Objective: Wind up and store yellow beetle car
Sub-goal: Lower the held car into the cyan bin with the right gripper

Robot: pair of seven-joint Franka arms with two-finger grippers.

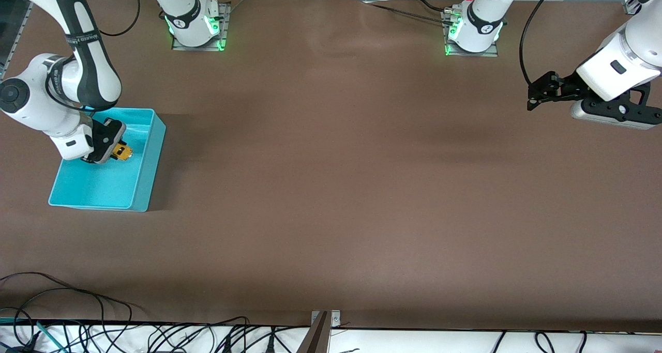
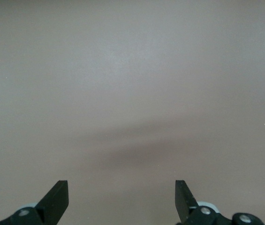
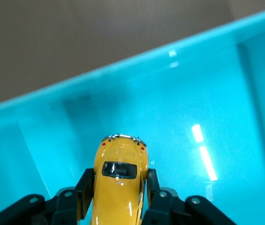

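The yellow beetle car (image 1: 122, 151) is a tiny yellow toy with a dark window. My right gripper (image 1: 115, 152) is shut on it and holds it inside the teal bin (image 1: 150, 156), at the right arm's end of the table. In the right wrist view the car (image 3: 120, 180) sits between the two black fingers (image 3: 84, 190), well above the bin's floor (image 3: 179, 140). My left gripper (image 1: 532, 97) is open and empty, up in the air over the bare table at the left arm's end; its view (image 2: 122, 197) shows only brown table.
The brown table (image 1: 336, 177) is bare between the bin and the left arm. Cables (image 1: 103, 332) lie along the table's edge nearest the front camera. The two arm bases (image 1: 194, 19) stand at the table's edge farthest from that camera.
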